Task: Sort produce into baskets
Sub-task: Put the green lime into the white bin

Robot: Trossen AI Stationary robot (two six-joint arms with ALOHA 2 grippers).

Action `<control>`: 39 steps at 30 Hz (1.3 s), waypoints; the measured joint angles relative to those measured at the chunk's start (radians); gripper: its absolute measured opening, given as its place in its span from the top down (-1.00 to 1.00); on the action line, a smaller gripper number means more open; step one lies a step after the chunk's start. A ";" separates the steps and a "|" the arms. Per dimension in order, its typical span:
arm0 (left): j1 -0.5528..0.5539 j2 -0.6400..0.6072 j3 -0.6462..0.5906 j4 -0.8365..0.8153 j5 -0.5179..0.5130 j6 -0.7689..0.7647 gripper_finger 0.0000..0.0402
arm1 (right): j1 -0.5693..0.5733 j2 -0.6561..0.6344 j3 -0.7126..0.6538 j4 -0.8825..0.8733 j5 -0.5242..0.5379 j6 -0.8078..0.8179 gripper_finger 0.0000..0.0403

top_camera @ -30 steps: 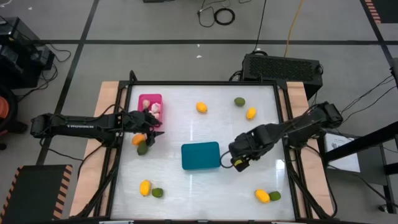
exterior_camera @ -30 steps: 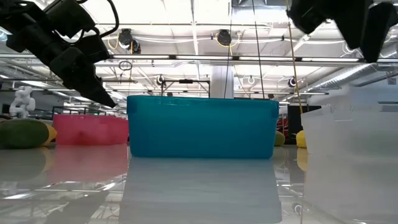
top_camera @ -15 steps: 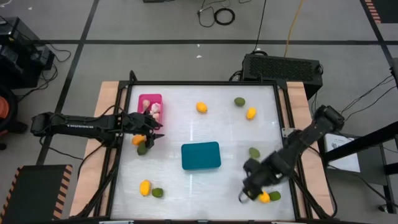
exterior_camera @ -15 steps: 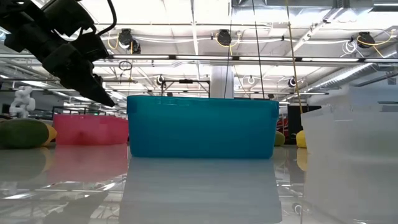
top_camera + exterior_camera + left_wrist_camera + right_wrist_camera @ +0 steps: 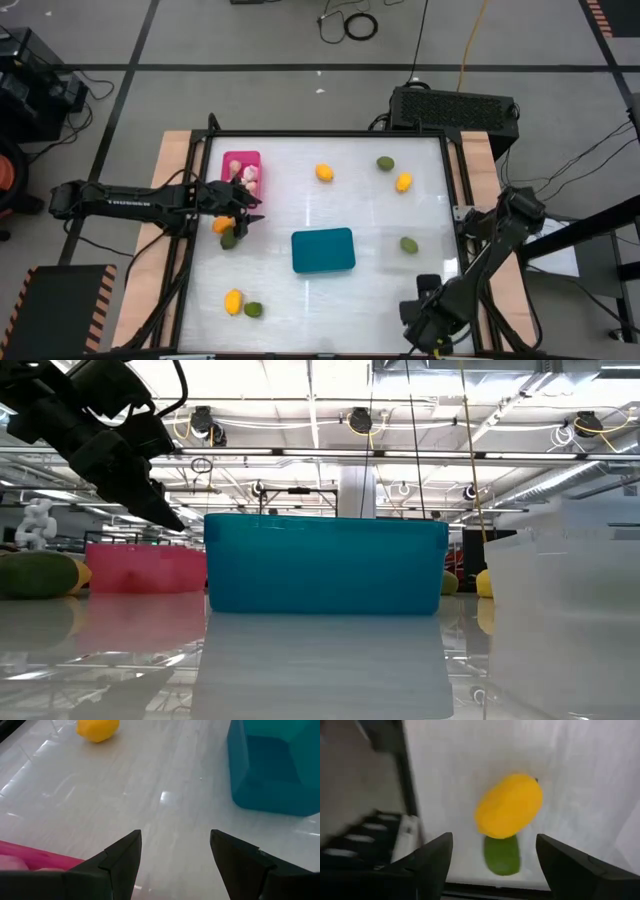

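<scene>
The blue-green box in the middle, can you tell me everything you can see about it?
The teal basket is a small rectangular bin with rounded corners, and it looks like smooth, shiny plastic. It stands upright on the white table, near the middle and a little toward the front edge. In the low view it shows a flat side wall under a thin rim, with its reflection on the glossy tabletop. No produce can be seen inside it from above. Nothing touches it, and both end effectors are away from it.
</scene>
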 joint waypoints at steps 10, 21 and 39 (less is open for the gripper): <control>0.000 0.000 0.000 0.021 -0.002 -0.021 -0.21 | 0.028 0.096 -0.001 -0.117 -0.039 0.025 -0.38; 0.000 0.000 0.000 0.020 -0.001 -0.021 -0.21 | 0.065 0.099 -0.017 -0.102 -0.102 0.051 -0.38; 0.000 0.000 0.000 0.019 0.014 -0.025 -0.21 | 0.066 0.099 -0.148 0.072 -0.101 0.084 -0.38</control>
